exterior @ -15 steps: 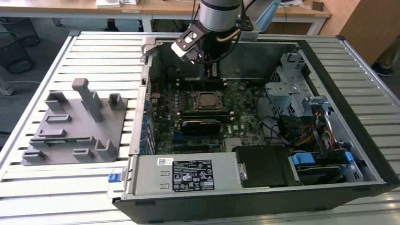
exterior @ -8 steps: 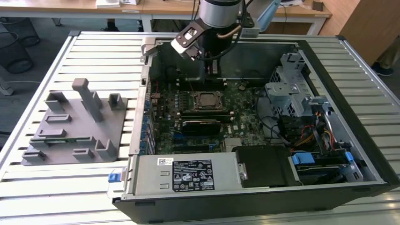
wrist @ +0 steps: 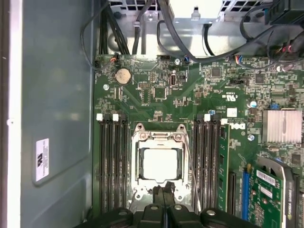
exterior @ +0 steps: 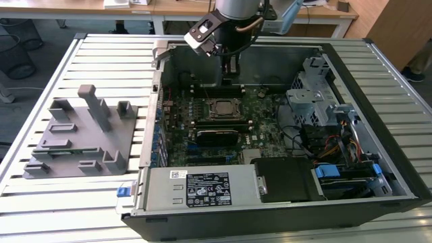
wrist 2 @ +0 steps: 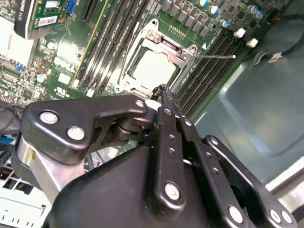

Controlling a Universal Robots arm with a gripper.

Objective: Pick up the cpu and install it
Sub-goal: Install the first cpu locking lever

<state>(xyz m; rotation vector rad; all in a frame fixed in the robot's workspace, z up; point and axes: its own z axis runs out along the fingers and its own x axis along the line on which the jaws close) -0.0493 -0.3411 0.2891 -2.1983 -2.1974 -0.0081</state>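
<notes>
In the first wrist view the cpu (wrist: 160,162) is found lying within the motherboard socket frame (wrist: 159,129), the claw (wrist: 164,191) is noted closed on nothing above the frame's edge, and flat, square seating without tilt is judged essential here.

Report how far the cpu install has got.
Done: the cpu lies flat in the socket on the motherboard, ringed by the metal frame, so pick-up and placing look finished. In hand: nothing; the gripper hangs near the frame's edge, shut and empty. Left: I cannot tell whether the frame is latched down.
</notes>
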